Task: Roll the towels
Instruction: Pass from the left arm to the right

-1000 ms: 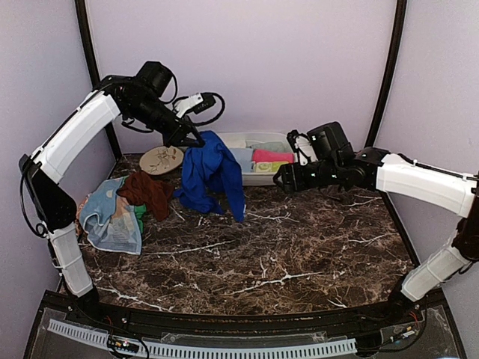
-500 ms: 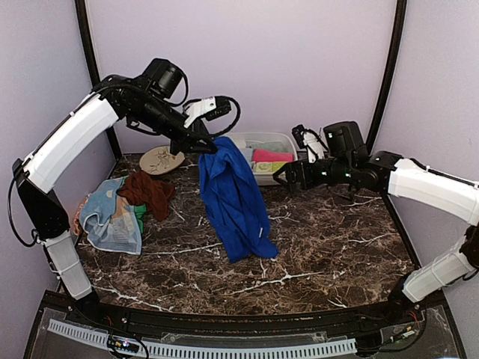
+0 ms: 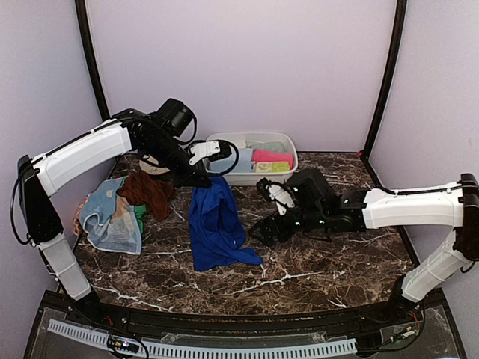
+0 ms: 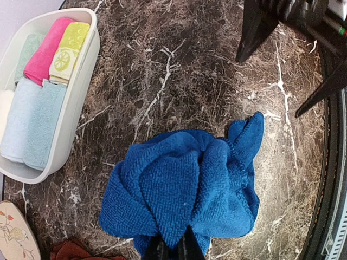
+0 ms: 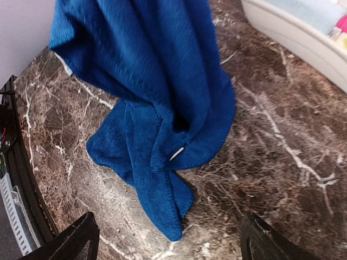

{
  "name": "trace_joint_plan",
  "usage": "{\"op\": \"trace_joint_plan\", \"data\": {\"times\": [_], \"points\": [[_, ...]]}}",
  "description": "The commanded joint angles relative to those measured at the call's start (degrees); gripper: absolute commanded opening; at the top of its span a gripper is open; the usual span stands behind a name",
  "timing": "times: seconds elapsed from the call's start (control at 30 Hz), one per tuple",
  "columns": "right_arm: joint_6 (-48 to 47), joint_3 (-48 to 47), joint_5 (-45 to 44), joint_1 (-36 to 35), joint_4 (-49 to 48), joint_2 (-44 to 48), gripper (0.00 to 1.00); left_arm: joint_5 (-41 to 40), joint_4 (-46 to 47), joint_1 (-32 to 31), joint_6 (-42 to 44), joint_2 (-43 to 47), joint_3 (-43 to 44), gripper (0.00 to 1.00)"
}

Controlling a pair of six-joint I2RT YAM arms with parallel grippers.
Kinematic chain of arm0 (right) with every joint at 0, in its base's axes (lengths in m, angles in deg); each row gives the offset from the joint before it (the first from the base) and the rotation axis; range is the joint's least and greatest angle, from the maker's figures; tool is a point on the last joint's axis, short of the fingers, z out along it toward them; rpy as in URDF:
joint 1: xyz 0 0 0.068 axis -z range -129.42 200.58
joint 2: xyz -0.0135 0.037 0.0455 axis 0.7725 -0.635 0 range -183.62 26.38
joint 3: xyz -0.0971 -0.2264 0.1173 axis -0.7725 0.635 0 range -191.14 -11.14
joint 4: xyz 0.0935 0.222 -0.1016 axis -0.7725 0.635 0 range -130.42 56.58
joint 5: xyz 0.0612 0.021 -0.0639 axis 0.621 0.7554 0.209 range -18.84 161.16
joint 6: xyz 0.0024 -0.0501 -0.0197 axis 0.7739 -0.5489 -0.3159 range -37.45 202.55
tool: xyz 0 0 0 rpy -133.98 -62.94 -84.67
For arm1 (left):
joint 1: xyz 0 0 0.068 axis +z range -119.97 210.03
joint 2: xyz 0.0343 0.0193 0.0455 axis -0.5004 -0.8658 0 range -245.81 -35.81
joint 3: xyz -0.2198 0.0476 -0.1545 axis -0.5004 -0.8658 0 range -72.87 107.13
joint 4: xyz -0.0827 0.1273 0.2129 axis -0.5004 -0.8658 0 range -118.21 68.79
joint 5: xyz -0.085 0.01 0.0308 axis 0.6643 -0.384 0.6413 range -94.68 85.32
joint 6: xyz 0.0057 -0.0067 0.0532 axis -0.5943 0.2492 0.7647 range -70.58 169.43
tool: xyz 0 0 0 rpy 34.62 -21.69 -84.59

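**A:** How far is the work with the towels?

**B:** A part is done, I think. In the white tub (image 3: 224, 178) at the back of the table (image 3: 329, 262) lie several rolled towels (image 4: 32, 108): pink, yellow-green and light blue. But a heap of loose towels (image 3: 120, 209), rust-brown, pale blue and green, lies at the left side, none of them rolled. So more than one towel is left to do.

**A:** And the blue towel (image 3: 215, 224)?

**B:** This is the one in hand. It is not rolled, and it is not even spread flat. The left gripper (image 3: 202, 181) is closed on its upper edge and holds it up in front of the tub. The lower part lies in folds on the table.

**A:** What does the right gripper (image 3: 266, 229) do?

**B:** Its jaws stand wide apart and hold nothing. It is low over the table, just beside the lower right edge of the blue towel. In the right wrist view the lowest corner of the towel lies ahead of the two fingers, about in the middle between them, and does not touch them. I judge the towel must first be laid out flat.
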Motion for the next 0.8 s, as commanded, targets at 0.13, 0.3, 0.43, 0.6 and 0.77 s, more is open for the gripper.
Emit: {"op": "trace_joint_plan", "data": {"times": [0.13, 0.3, 0.43, 0.6, 0.77], "points": [[2.30, -4.94, -1.51, -2.76, -9.05, -15.23, 0.87, -3.58, 3.96, 2.20, 0.15, 7.82, -4.53, 0.00], [1.21, -10.57, -1.18, -2.20, -12.21, -21.57, 0.87, -0.70, 2.13, 2.51, 0.32, 10.10, -3.77, 0.00], [2.16, -14.05, -2.37, -2.07, -17.18, -26.56, 0.82, 0.95, 0.96, 2.51, -0.29, 10.40, -3.49, 0.00], [3.29, -15.89, -4.26, -2.06, -23.06, -29.22, 0.74, 1.26, -0.01, 2.51, -0.59, 10.70, -1.82, 0.00], [4.17, -17.68, -4.44, -2.06, -24.80, -30.95, 0.56, 1.46, -1.24, 2.51, -1.41, 10.36, 0.14, 0.00]]}}
